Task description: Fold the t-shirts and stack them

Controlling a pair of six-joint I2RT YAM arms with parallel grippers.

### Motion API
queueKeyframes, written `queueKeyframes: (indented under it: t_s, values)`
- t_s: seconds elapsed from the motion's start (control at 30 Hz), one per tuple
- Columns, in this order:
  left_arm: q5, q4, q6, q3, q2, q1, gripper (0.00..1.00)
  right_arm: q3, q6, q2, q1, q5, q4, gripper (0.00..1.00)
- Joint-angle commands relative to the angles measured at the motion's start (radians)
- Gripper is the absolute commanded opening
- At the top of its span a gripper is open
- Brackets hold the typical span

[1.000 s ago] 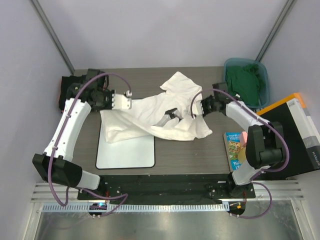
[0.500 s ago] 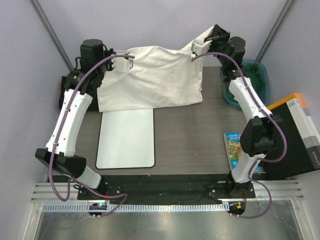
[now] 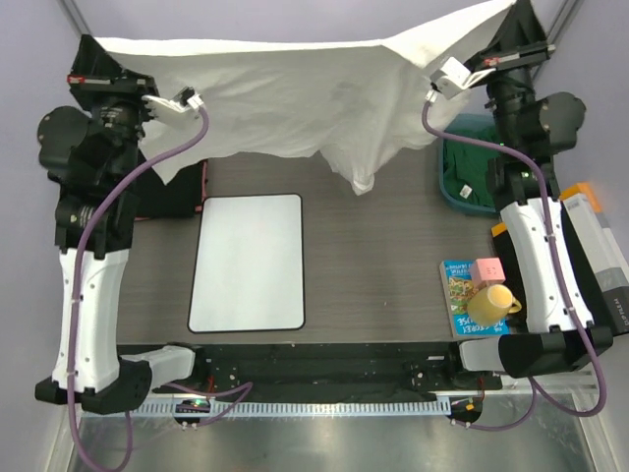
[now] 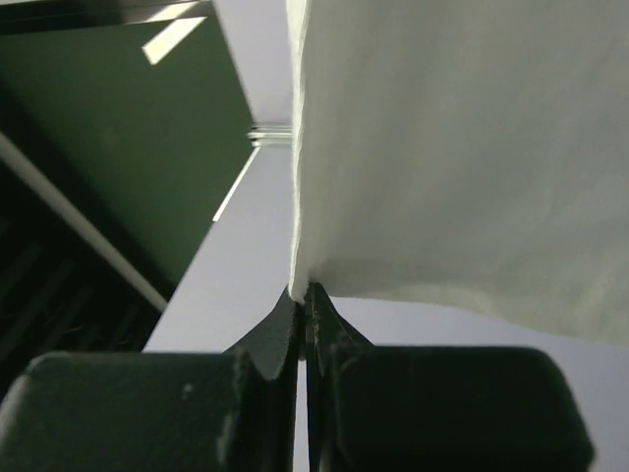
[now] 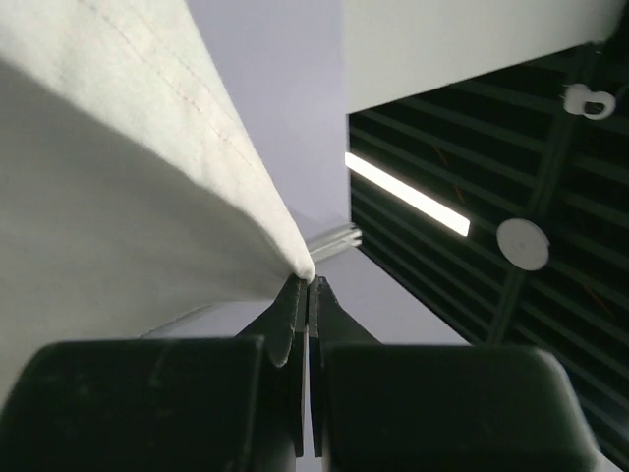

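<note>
The white t-shirt [image 3: 295,98] hangs spread in the air across the back of the top view, a fold drooping at its lower middle. My left gripper [image 3: 96,47] is raised high at the left, shut on the shirt's left edge. In the left wrist view the gripper [image 4: 303,295] pinches a corner of the cloth [image 4: 472,147]. My right gripper [image 3: 511,14] is up at the right, shut on the other end. The right wrist view shows the gripper [image 5: 310,283] pinching a corner of the cloth [image 5: 118,177]. A green t-shirt [image 3: 477,162] lies in the bin.
A white board with a black rim [image 3: 248,261] lies flat on the table below the shirt. A blue bin [image 3: 447,187] stands at the back right. A book [image 3: 457,285] with a pink block and a yellow cup lies at the right, beside an orange-and-black box [image 3: 600,256]. Dark cloth [image 3: 172,192] sits at the back left.
Both arms have risen and spread apart. The white t-shirt went from crumpled on the table to stretched wide in the air between the grippers.
</note>
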Motion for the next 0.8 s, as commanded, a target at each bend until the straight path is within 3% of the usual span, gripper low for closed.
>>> queueKeyframes:
  t_s: [0.0,0.3,0.47,0.63,0.77]
  values:
    - [0.064,0.094,0.088,0.045,-0.050,0.011,0.00,0.130,0.038,-0.036,-0.011,0.064,0.051,0.01]
    - [0.115,0.004,0.160,0.079,-0.004,0.025,0.00,0.185,0.078,0.068,-0.029,-0.017,0.108,0.01]
    - [0.196,-0.018,0.142,0.143,0.140,0.135,0.00,0.210,0.081,0.203,-0.057,-0.039,0.166,0.01]
    - [0.293,0.086,0.171,0.171,0.274,0.255,0.00,0.395,0.073,0.377,-0.057,-0.003,0.177,0.01]
    - [0.328,0.149,0.191,0.304,0.413,0.275,0.00,0.661,0.063,0.516,-0.063,0.018,0.159,0.01]
